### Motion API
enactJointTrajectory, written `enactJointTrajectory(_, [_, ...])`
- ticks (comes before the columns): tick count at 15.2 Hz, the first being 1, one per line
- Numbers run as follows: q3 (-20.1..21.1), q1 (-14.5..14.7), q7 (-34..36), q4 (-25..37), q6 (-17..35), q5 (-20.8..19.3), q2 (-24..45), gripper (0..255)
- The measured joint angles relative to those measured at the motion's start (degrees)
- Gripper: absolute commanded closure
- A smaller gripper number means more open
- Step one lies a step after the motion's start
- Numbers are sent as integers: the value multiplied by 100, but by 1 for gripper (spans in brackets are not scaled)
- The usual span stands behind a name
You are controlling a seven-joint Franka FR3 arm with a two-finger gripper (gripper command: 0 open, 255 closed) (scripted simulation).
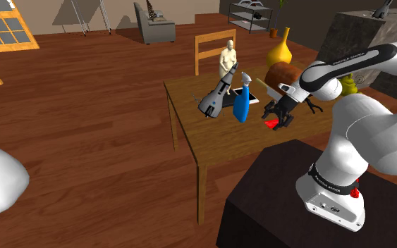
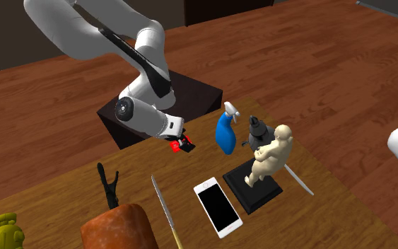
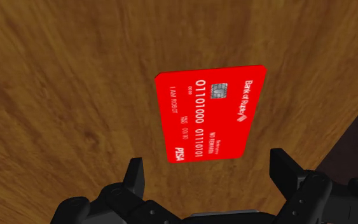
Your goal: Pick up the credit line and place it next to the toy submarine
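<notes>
Item: red credit card (image 3: 210,113), face up, flat on the wooden table (image 3: 56,95) close to its edge. It lies just beyond the fingertips, centred on the gap between them, untouched. Gripper (image 3: 209,167): black fingers (image 3: 135,175) spread wider than the card and pointed down at it, apparently lined up to straddle so thin and flat a thing before closing. Toy submarine (image 1: 214,98): well apart from the fingers, past the black pliers. Grasp not yet made.
</notes>
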Motion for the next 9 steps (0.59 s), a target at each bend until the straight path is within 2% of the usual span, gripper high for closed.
enactJointTrajectory(5, [-22,26,5,-3,22,-4,4,0])
enactJointTrajectory(6, [-22,26,5,-3,22,-4,4,255])
enactJointTrajectory(9, [-6,19,3,11,29,2,-4,255])
